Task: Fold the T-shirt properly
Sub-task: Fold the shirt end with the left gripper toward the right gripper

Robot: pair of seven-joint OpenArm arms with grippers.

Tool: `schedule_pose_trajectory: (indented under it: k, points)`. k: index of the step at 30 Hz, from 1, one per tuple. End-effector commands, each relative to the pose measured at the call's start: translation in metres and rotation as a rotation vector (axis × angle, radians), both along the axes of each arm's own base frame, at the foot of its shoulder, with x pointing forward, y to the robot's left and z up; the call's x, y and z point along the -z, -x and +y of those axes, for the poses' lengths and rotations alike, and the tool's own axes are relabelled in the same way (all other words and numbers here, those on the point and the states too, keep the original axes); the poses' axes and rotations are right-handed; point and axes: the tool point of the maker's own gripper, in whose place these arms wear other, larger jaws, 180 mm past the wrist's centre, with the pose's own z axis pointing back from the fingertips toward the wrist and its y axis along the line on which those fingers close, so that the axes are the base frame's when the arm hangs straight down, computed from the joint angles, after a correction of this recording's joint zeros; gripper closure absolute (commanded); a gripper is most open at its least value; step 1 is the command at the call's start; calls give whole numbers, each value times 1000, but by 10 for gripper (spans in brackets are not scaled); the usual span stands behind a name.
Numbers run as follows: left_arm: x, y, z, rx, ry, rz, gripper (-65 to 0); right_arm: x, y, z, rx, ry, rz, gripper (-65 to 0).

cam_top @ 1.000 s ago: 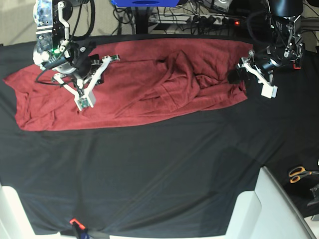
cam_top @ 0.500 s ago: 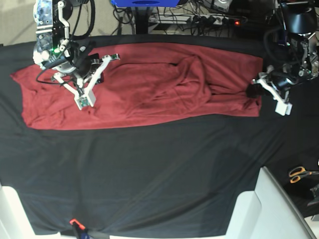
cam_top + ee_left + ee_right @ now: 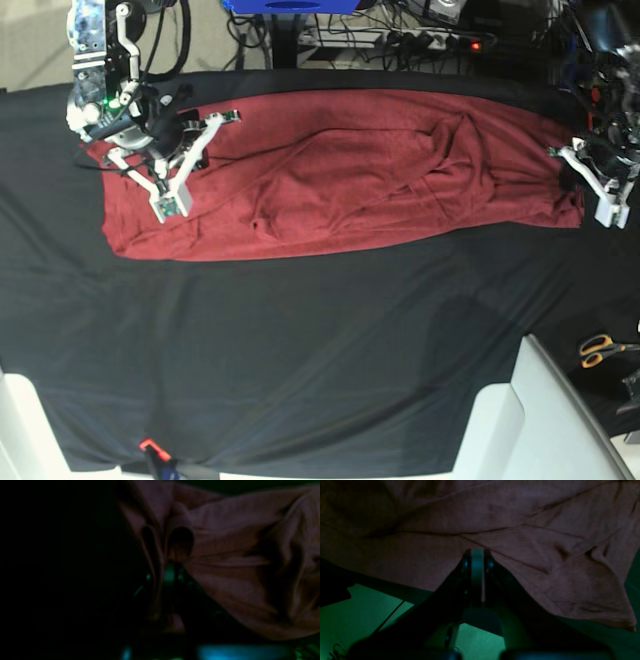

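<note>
The maroon T-shirt (image 3: 340, 175) lies spread in a long wrinkled band across the back of the black table cloth (image 3: 300, 350). At the band's right end my left gripper (image 3: 573, 182) is shut on the shirt's edge; in the left wrist view the T-shirt (image 3: 237, 567) bunches into folds around the gripper (image 3: 171, 566). Over the band's left part my right gripper (image 3: 195, 160) is shut with its tips a little above the cloth. In the right wrist view creases in the T-shirt (image 3: 520, 525) run out from the gripper (image 3: 477, 552).
Orange-handled scissors (image 3: 602, 349) lie at the right edge. White blocks (image 3: 530, 420) stand at the front right and front left corners. Cables and a blue box (image 3: 290, 5) sit behind the table's back edge.
My left gripper has pulled the shirt's right end far to the right, drawing the cloth out flatter. The shirt's left edge slid right toward the right gripper, which stayed in place.
</note>
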Motion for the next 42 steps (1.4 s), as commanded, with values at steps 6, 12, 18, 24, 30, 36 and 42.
schedule_pose_trajectory:
  k: [6, 12, 18, 24, 30, 36, 42]
  points:
    - [-17, -21, -64, 222, -171, -28, 0, 6, -5, 2, 5, -14, 5, -8]
    - [0, -11, -135, 375, -201, 67, 0, 6, -5, 2, 5, -14, 5, -8]
    - [0, -13, -182, 438, -163, 68, 0, 8, -4, 2, 5, -14, 10, -8]
    - [-6, -27, -214, 434, -122, 16, 0, 8, -5, 2, 5, -14, 10, -8]
    - [-9, -31, -253, 487, -80, -10, 0, 8, -4, 2, 5, -14, 11, -8]
    - [-14, -38, -288, 584, -64, -38, 0, 8, -4, 2, 5, -14, 11, -8]
    - [-17, -48, -305, 587, -37, -57, 0, 8, -4, 3, 6, -17, 13, -8]
